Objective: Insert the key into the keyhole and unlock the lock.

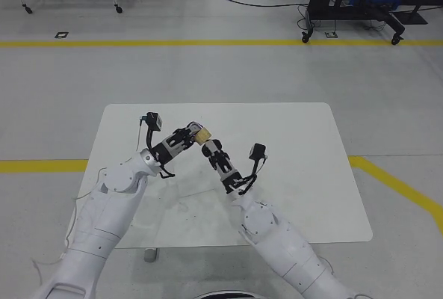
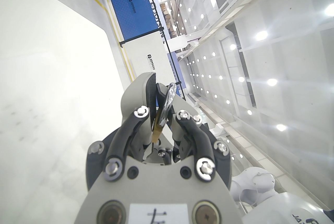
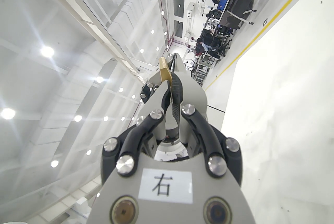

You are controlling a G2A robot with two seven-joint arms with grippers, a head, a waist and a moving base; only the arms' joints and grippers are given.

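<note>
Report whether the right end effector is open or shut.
Shut: in the right wrist view the right end effector is clamped on a key.

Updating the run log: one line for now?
left claw: shut on looped brass piece | right claw: shut on key | above table

1 white table with rounded corners [image 1: 311, 194]. 2 white robot arms [image 1: 124, 179], each with 1 black-padded gripper: left gripper [image 2: 159, 85], right gripper [image 3: 169, 67]. 1 brass padlock with a silver shackle [image 2: 167, 105]. 1 flat brass-coloured key [image 3: 169, 85]. 2 small black boxes [image 1: 152, 119], 1 above each wrist. 2 yellow floor lines [image 1: 206, 42].
</note>
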